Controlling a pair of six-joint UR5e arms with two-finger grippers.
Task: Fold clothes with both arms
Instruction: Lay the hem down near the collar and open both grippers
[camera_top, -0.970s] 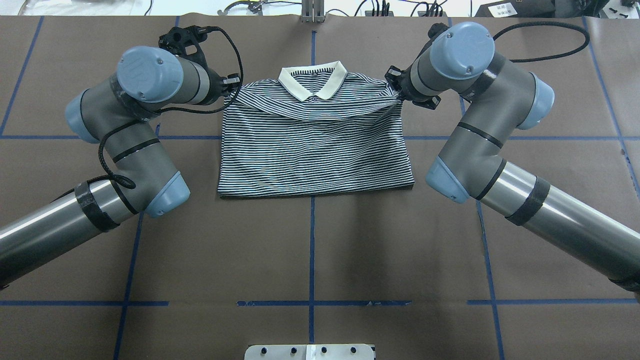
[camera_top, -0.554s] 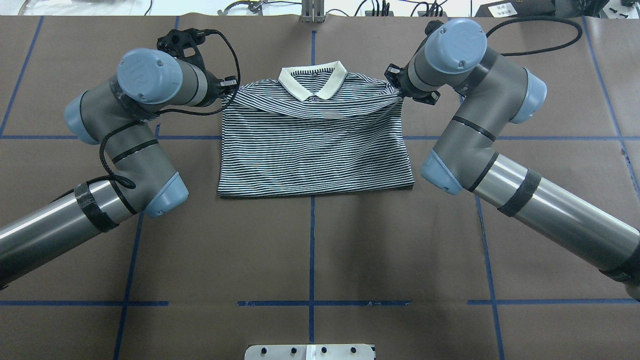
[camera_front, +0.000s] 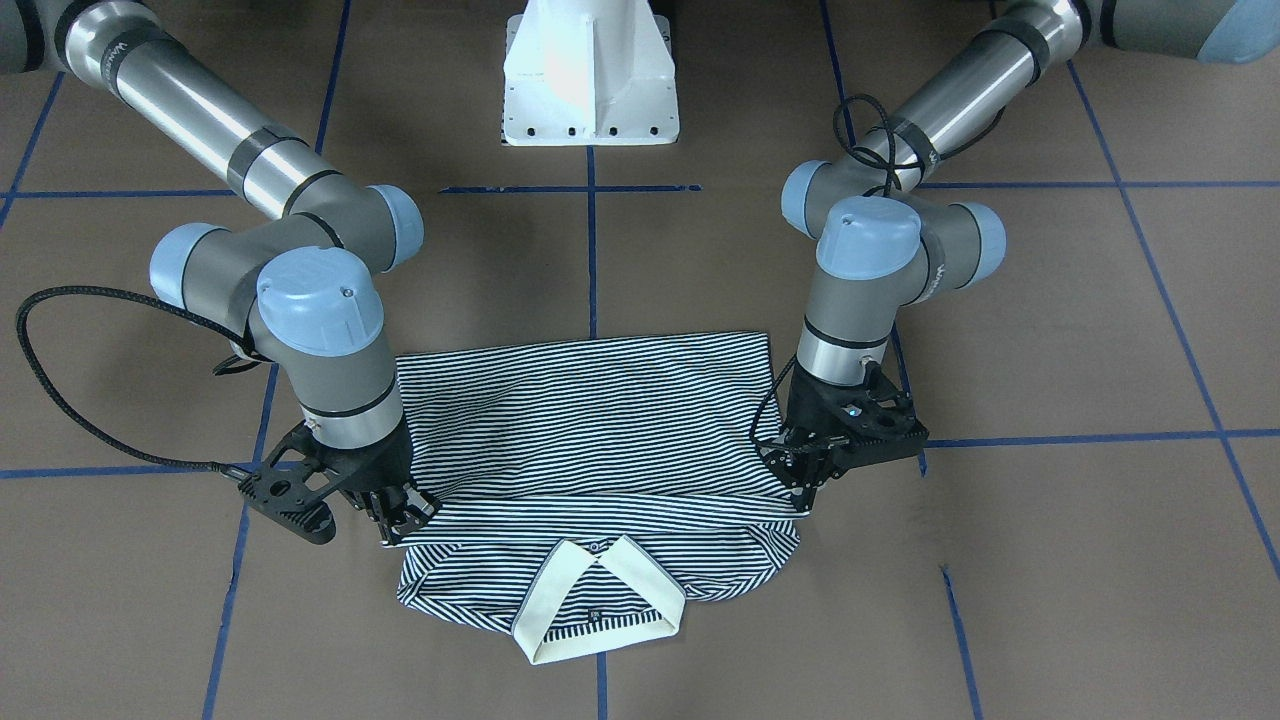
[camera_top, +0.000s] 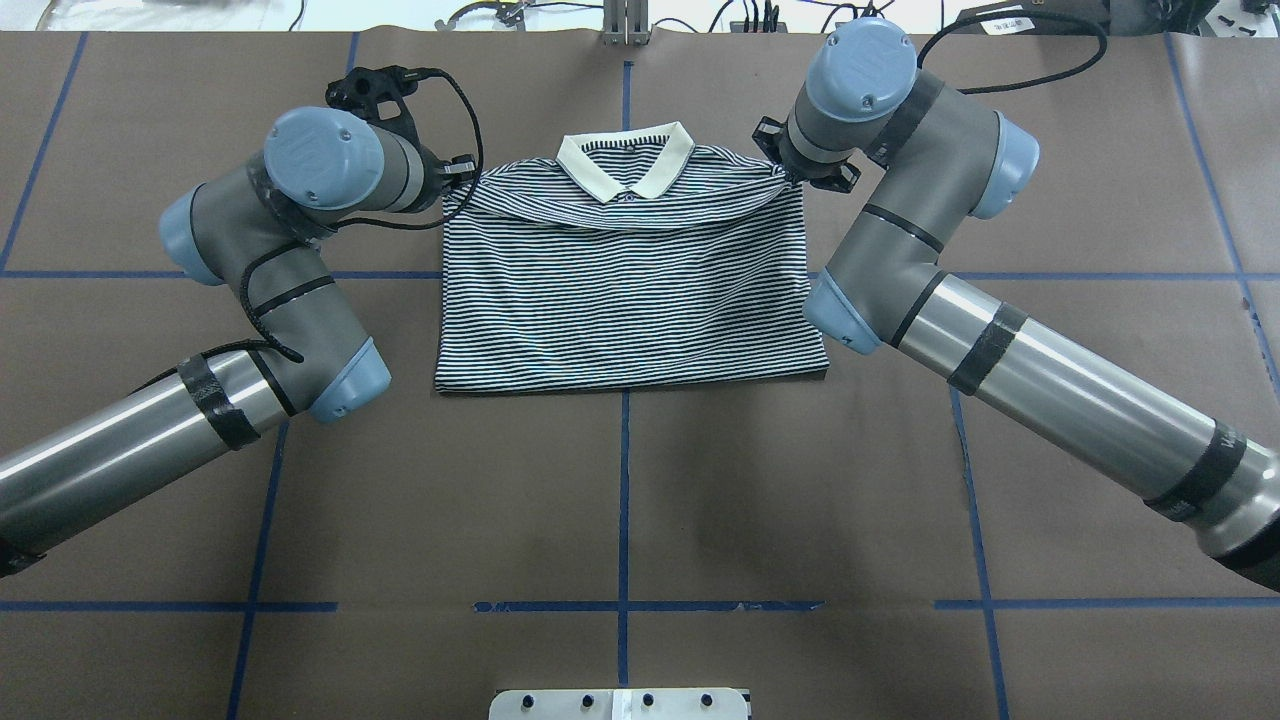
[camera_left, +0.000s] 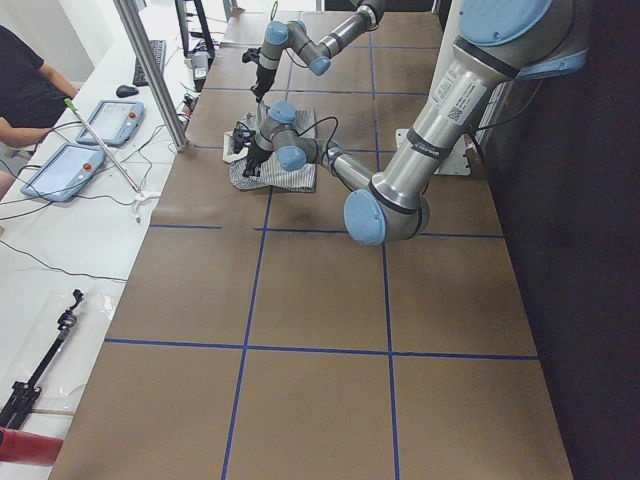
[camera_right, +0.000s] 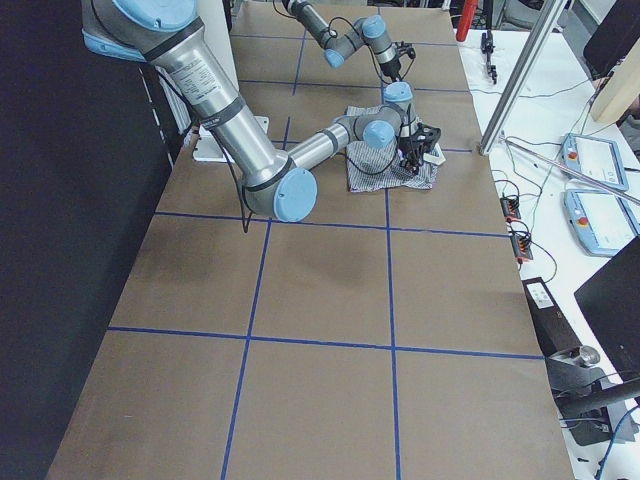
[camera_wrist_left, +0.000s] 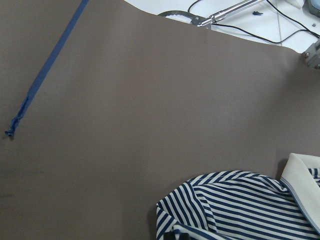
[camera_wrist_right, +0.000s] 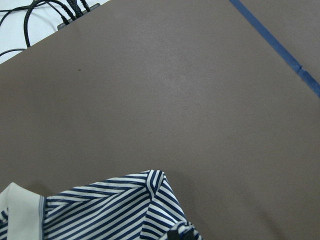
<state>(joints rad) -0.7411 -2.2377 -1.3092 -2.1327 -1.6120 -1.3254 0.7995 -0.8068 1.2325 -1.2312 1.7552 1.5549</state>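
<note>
The shirt (camera_front: 590, 430) lies on the surface (camera_front: 1050, 560), stretched between the two claws. The left claw (camera_front: 803, 487) and right claw (camera_front: 402, 520) each pinch a hem corner. The cloth looks light and limp and will likely sag between them, so the hem corners seem the best hold.

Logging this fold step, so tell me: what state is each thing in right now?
polo shirt: front up on the table, folded in half, with the hem held just below the collar
collar: open, lying flat
left gripper: shut on the polo shirt's hem corner
right gripper: shut on the opposite hem corner
</note>
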